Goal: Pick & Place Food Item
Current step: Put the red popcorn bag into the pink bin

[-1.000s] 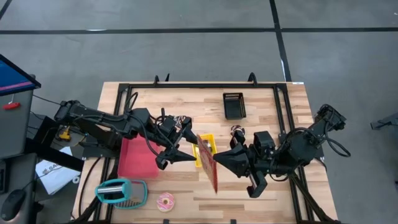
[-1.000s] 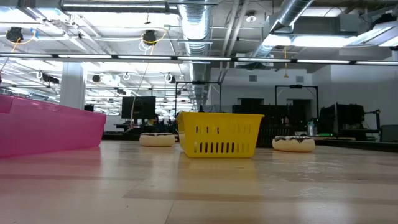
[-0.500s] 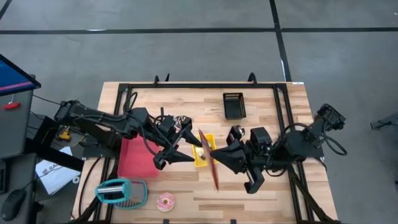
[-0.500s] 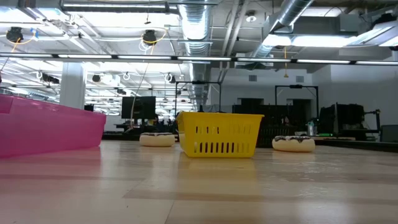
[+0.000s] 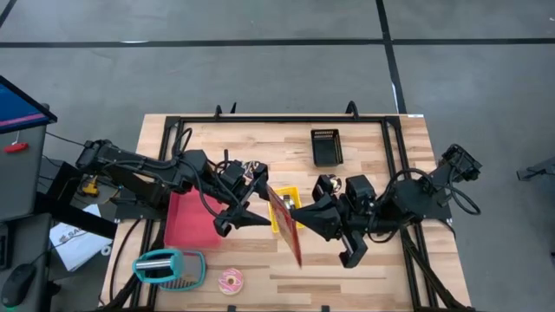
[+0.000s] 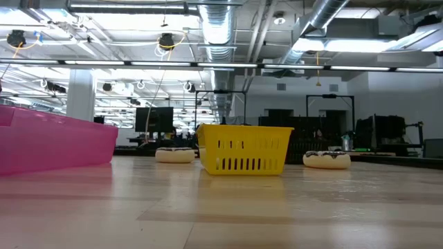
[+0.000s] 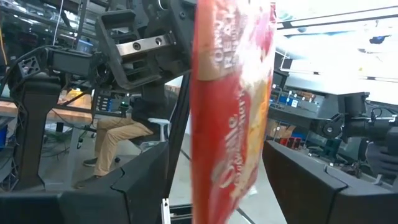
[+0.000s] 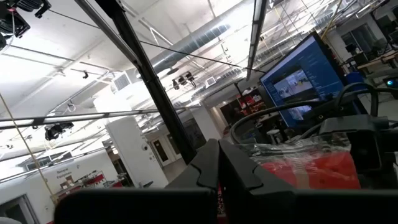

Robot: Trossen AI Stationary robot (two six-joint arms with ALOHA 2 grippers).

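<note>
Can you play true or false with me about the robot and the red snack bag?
1. The right gripper is shut on the red snack bag. True.
2. The left gripper is shut tight. False: it is open, beside the bag.
3. The pink doughnut sits inside the yellow basket. False: it lies on the table near the teal toaster.
4. The black basket is apart from both arms. True.

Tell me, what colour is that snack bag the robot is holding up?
The snack bag is mostly red with a tan band and white lettering, clearest in the left wrist view.
</note>
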